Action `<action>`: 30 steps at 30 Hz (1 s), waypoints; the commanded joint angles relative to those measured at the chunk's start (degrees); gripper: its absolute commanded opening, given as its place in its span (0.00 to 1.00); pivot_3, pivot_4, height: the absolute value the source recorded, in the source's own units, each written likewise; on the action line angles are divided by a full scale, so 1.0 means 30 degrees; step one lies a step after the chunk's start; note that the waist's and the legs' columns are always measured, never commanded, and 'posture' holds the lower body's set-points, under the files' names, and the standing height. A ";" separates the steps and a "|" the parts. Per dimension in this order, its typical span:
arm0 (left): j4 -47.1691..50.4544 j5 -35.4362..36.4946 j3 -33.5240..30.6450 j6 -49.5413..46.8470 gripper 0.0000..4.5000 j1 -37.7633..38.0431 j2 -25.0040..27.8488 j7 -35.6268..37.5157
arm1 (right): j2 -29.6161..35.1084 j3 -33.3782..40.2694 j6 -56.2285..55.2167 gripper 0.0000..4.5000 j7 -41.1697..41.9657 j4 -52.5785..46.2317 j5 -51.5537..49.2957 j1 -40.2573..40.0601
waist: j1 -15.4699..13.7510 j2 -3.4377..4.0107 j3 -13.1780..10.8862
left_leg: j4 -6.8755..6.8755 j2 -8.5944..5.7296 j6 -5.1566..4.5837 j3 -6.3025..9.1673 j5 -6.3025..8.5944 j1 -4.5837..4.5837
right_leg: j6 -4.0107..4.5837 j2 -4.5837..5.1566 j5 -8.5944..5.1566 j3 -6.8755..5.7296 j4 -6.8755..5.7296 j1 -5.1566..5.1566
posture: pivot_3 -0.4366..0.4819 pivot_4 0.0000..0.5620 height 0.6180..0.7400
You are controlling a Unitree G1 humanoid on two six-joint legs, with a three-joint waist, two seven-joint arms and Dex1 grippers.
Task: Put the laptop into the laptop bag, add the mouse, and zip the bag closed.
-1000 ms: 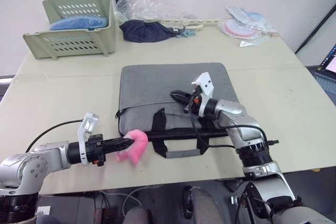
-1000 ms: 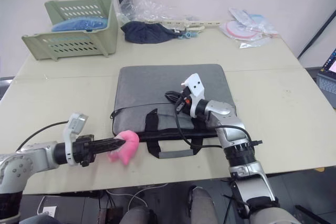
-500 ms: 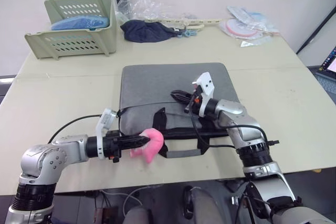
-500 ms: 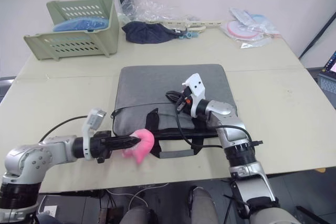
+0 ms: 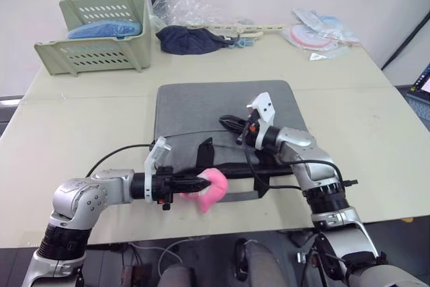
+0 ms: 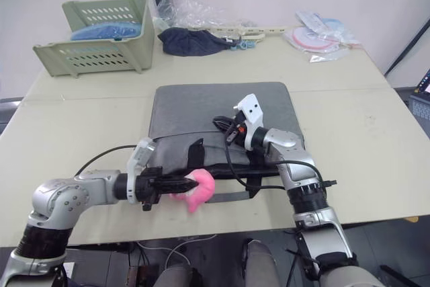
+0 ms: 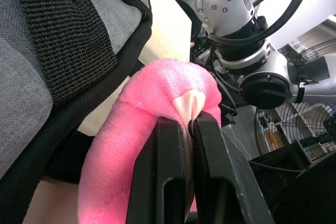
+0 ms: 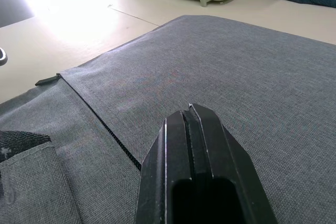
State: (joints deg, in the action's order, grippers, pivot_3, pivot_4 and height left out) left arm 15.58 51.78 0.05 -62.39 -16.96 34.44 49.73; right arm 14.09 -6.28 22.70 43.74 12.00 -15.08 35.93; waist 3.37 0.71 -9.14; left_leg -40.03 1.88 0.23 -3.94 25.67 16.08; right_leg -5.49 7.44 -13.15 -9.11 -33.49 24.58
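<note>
My left gripper (image 7: 186, 129) pinches the pink plush (image 5: 213, 187) at the laptop bag's (image 5: 215, 109) near edge; my right gripper (image 8: 191, 116), fingers together and empty, hovers over the bag's top.

A pink plush (image 5: 212, 188) sits near the front edge of the surface (image 5: 80, 119). Toward the back left corner stands a pale green slatted basket (image 5: 94, 28) with something blue (image 5: 101, 28) lying inside. Near the middle of the back edge lies a dark navy cloth bundle (image 5: 191, 38), with crumpled clear plastic (image 5: 181, 10) just behind it. At the back right corner rest some flat plastic-wrapped packets (image 5: 321, 31).
</note>
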 commanded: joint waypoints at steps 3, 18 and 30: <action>0.1381 0.0363 0.1319 0.0289 0.01 -0.0844 -0.0554 0.0747 | -0.0132 -0.0993 0.0851 0.00 -0.0264 0.1757 0.0894 -0.0921 | -0.0010 0.0005 0.0001 | 0.0001 0.0001 0.0000 0.0001 0.0000 -0.0001 | 0.0000 -0.0001 0.0000 0.0004 0.0000 0.0002 | 0.48 0.27 1.00; 0.1295 -0.0235 0.2006 0.0635 0.01 -0.1587 -0.0897 0.0739 | -0.0157 -0.0928 0.0793 0.00 -0.0279 0.1849 0.0967 -0.0859 | -0.0047 0.0006 0.0001 | -0.0001 0.0001 -0.0003 0.0004 -0.0001 0.0003 | -0.0001 0.0000 0.0000 0.0002 0.0008 -0.0002 | 0.48 0.27 1.00; 0.1169 -0.0936 0.0436 0.0725 0.95 -0.0247 0.0462 -0.0112 | -0.0149 -0.0963 0.0727 0.00 -0.0187 0.2023 0.0994 -0.0715 | -0.0008 0.0011 -0.0002 | 0.0000 0.0009 0.0005 0.0027 -0.0006 0.0000 | -0.0001 -0.0003 0.0000 0.0005 0.0006 0.0000 | 0.48 0.27 1.00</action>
State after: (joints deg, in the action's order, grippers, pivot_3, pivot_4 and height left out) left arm 17.27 48.98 3.59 -60.18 -19.25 34.26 49.48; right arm 13.78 -6.41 22.62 43.76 12.69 -14.62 36.63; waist 3.35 0.74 -9.14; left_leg -40.02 1.93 0.25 -3.85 25.65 16.07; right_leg -5.49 7.42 -13.15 -9.10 -33.46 24.58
